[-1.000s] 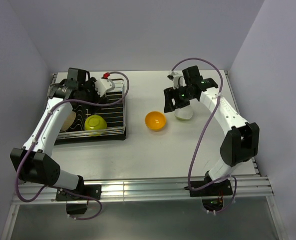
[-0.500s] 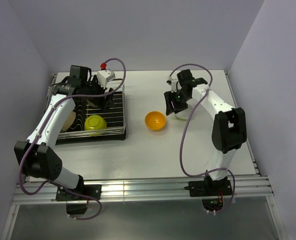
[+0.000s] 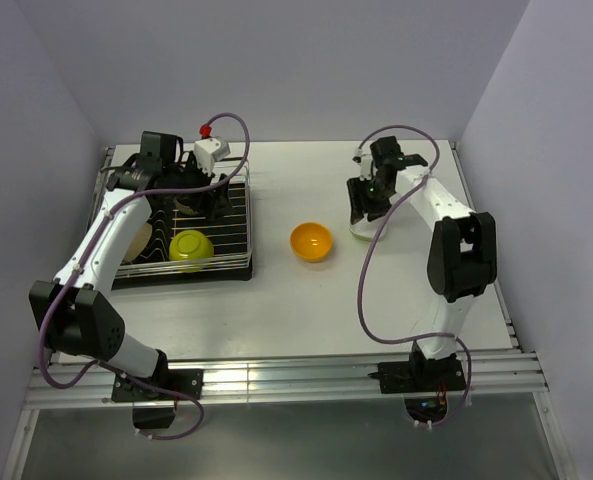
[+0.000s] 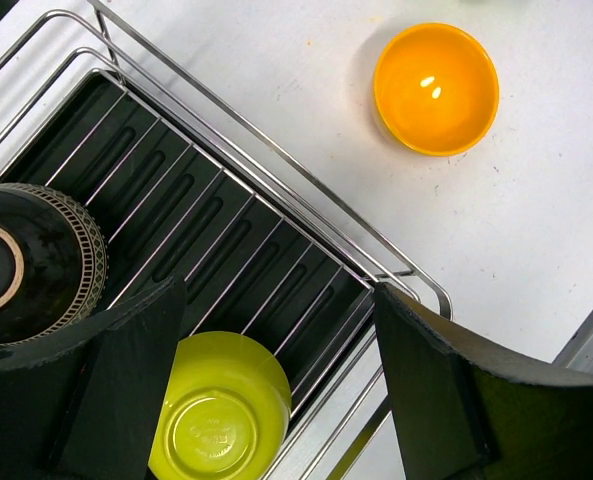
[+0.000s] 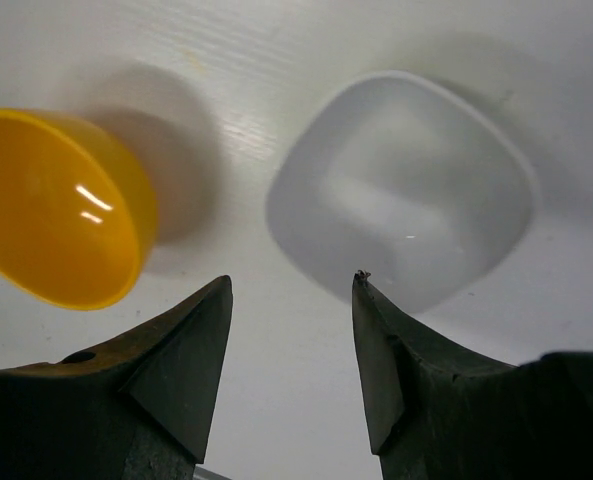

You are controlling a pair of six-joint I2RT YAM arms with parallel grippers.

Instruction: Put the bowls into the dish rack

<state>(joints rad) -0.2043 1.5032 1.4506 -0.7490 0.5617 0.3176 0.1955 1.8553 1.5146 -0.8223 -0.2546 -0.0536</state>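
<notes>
Right wrist view: white bowl [image 5: 406, 205] sits upright on table [image 5: 276, 60] near orange bowl [image 5: 56, 205], right fingers [image 5: 186, 370] spread & empty over its near rim; left wrist view: lime bowl [image 4: 221, 420] & black bowl [image 4: 26, 265] are in dish rack [image 4: 186, 210], bases showing, under left fingers [image 4: 126, 390], also spread, holding nothing

Left claw [image 4: 276, 400] and right claw [image 5: 288, 300] both point down at a slant, jaws parted.

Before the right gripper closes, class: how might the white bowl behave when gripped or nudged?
The white bowl looks rigid, given its smooth moulded wall. Its gloss suggests it may slip in the right gripper. Upright on the table, it would likely slide, not roll.
</notes>
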